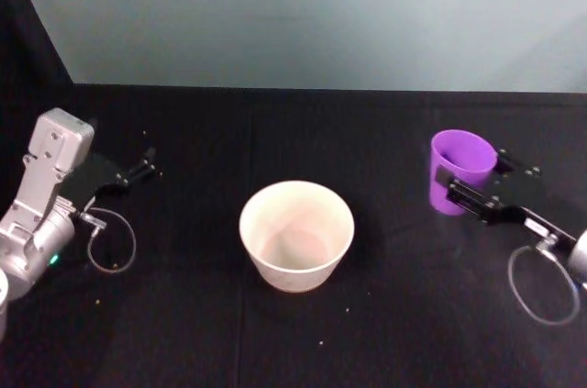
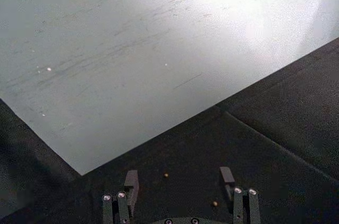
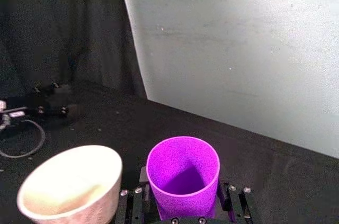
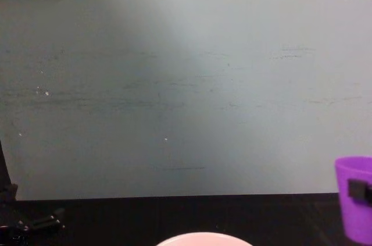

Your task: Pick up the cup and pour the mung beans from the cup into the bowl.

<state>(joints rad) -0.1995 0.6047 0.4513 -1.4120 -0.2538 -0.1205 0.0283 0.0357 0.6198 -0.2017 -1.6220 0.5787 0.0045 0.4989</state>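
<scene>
Purple cup (image 1: 461, 163) is upright in the air above the right side of the black-draped worktop (image 1: 385, 122), and my right pincer (image 1: 475, 179) is pinching it. One dark finger lies against the wall facing me, and the other sits against the opposite side. From the right wrist camera the cup (image 3: 183, 181) sits snug between the two fingers (image 3: 143, 176), mouth up, its inside showing purple as far down as I can see. The chest camera catches the cup (image 4: 354, 199) at its right edge with a black pad against the wall.

The pale bowl (image 1: 295, 269) sits at the middle of the worktop, to the left of the cup and apart from it. On the right wrist feed it is just beside the cup, rim (image 3: 69, 150) up. Its rim (image 4: 203, 238) peeks over the bottom edge of the chest feed.

My left pincer (image 1: 147, 166) is parked at the far left, well apart from the bowl, held in the air above the cloth. Its fingers (image 2: 131, 181) are spread wide with nothing between them, and two small brownish specks (image 2: 166, 175) lie on the cloth there.
</scene>
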